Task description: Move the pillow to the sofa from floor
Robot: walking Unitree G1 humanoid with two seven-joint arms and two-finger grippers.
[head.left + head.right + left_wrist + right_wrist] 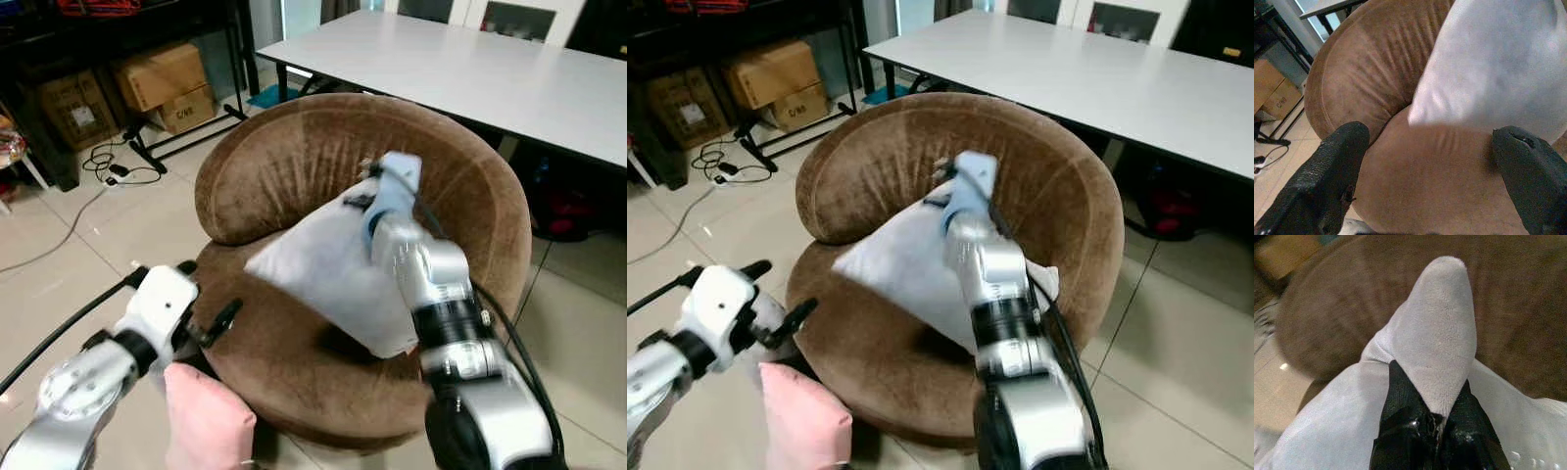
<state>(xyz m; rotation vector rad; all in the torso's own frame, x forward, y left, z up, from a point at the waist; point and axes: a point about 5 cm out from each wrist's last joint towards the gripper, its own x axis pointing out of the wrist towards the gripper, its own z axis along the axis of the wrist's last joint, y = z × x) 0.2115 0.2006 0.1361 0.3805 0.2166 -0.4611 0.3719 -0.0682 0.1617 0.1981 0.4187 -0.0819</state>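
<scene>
From the head cameras, my right hand holds the white pillow by one corner above the seat of the brown sofa, the pillow's lower edge at or just over the cushion; I cannot tell whether it touches. My left hand hovers at the sofa's front edge, fingers spread and grasping nothing, with a pink pillow on the floor just beneath it. Along my left wrist, the open fingers frame the seat and the white pillow's lower corner, well short of contact. Along my right wrist, both fingers are clenched on a thick fold of pillow, with much of the corner standing out past the fingertips. The risk, as I judge it: that grip may slip, or a release this far forward may let the tilted pillow slide off the rounded front onto the floor. The left hand, swinging in, could also nudge it off.
</scene>
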